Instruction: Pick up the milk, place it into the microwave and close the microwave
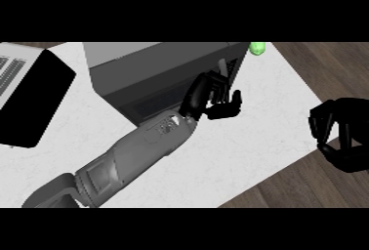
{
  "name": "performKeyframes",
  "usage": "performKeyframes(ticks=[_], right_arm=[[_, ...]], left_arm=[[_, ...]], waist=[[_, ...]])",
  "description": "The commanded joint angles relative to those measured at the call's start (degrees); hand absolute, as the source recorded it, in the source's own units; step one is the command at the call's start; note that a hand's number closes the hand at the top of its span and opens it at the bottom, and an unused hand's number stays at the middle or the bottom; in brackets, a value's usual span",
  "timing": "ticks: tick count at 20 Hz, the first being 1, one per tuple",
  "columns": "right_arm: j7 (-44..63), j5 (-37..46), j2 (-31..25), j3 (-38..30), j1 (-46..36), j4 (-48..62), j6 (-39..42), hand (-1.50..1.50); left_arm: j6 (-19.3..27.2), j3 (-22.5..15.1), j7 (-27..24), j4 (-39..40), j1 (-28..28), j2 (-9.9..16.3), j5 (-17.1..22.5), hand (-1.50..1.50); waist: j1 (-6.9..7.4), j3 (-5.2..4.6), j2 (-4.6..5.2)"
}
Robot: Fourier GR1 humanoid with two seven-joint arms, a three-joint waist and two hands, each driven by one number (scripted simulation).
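Observation:
The grey microwave (pixel 162 58) stands at the back middle of the white counter (pixel 238 161). Its dark front face (pixel 155 100) is turned toward me, and the door looks shut or nearly shut. My left hand (pixel 216 100) lies against the right part of that front, open, with fingers resting on the door and nothing held. At the right edge, over the counter's corner, rests my right hand (pixel 344 134), fingers relaxed and bent, holding nothing. No milk carton shows in the head view.
A black-sided slab with a grey ribbed top (pixel 32 95) sits at the left edge. A small green object (pixel 257 48) peeks out behind the microwave's right rear corner. Dark wood floor (pixel 331 63) lies beyond the counter's right edge.

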Motion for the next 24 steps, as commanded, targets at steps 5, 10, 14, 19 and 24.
performKeyframes(ticks=[5, 10, 14, 19, 24], right_arm=[[-1.2, -1.0, -0.3, 3.2, -0.2, -5.4, 4.6, 1.5], [0.1, -1.8, -0.1, 4.7, 0.1, -8.2, 4.3, 1.5], [0.9, -2.5, -0.4, 5.1, 0.5, -10.2, 3.9, 1.5], [1.8, -3.2, -0.4, 5.8, 0.7, -12.2, 3.5, 1.5], [6.2, -2.1, -2.6, 11.5, 3.4, -13.8, 6.9, 1.5]], left_arm=[[0.8, 0.2, -1.2, 1.0, -4.6, -2.6, 0.7, 1.5], [2.2, -0.1, -1.5, 0.8, -4.5, -2.6, 1.5, 1.5], [3.5, -0.2, -2.3, 0.8, -4.0, -2.6, 1.8, 1.5], [4.4, -0.2, -2.7, 0.2, -4.2, -2.6, 2.5, 1.5], [6.8, 1.7, 2.0, 2.9, -1.2, -2.6, 6.6, 1.5]], waist=[[-2.59, 0.16, 0.05], [-3.24, 0.2, 0.08], [-4.14, 0.19, -0.04], [-4.34, 0.19, -0.01], [-2.16, -0.01, 1.23]])
